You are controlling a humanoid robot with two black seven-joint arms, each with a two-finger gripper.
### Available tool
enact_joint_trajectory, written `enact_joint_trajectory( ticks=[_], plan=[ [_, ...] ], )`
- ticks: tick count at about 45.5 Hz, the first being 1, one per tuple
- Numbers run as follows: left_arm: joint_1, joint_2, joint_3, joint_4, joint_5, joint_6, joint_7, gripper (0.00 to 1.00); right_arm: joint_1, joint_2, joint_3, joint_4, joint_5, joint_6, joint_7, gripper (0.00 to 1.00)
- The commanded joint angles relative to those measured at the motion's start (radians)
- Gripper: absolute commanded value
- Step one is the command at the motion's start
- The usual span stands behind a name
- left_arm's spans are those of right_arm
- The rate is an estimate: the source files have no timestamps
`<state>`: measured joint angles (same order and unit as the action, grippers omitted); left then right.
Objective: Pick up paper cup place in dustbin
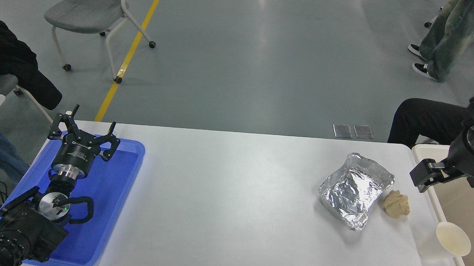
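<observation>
The paper cup (pixel 446 242) is standing upright on the tabletop (pixel 232 214), touching the dustbin (pixel 465 226). The right claw (pixel 435 176) is hovering released above the bin's rim, empty. The left claw (pixel 83 135) is resting spread over the blue tray (pixel 124 184)

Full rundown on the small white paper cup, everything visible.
The small white paper cup looks like thin paper with a rolled rim and a cream inside, which appears empty. It stands upright, mouth facing up, near the front right corner of the white table. Its rim sits against or over the edge of the large cream-beige plastic dustbin; contact cannot be confirmed. No gripper touches it.
</observation>
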<state>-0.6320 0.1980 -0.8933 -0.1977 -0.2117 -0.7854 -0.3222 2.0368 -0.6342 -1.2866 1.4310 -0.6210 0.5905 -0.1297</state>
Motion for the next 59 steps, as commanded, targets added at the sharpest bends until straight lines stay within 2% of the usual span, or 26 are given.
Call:
enact_joint_trajectory(
  ticks=[1,9,29,59],
  plan=[
    [0.0,0.0,0.0,0.0,0.0,0.0,0.0,1.0,-0.17,-0.096,0.044,-0.116,-0.098,-0.058,0.005,1.0],
    [0.0,0.0,0.0,0.0,0.0,0.0,0.0,1.0,-0.357,-0.104,0.147,-0.216,-0.14,-0.136,0.005,1.0],
    [0.0,-0.002,0.0,0.0,0.0,0.0,0.0,1.0,-0.579,-0.144,0.251,-0.323,-0.241,-0.169,0.005,1.0],
    [0.0,0.0,0.0,0.0,0.0,0.0,0.0,1.0,-0.868,-0.137,0.474,-0.495,-0.263,-0.21,0.005,1.0]
  ],
)
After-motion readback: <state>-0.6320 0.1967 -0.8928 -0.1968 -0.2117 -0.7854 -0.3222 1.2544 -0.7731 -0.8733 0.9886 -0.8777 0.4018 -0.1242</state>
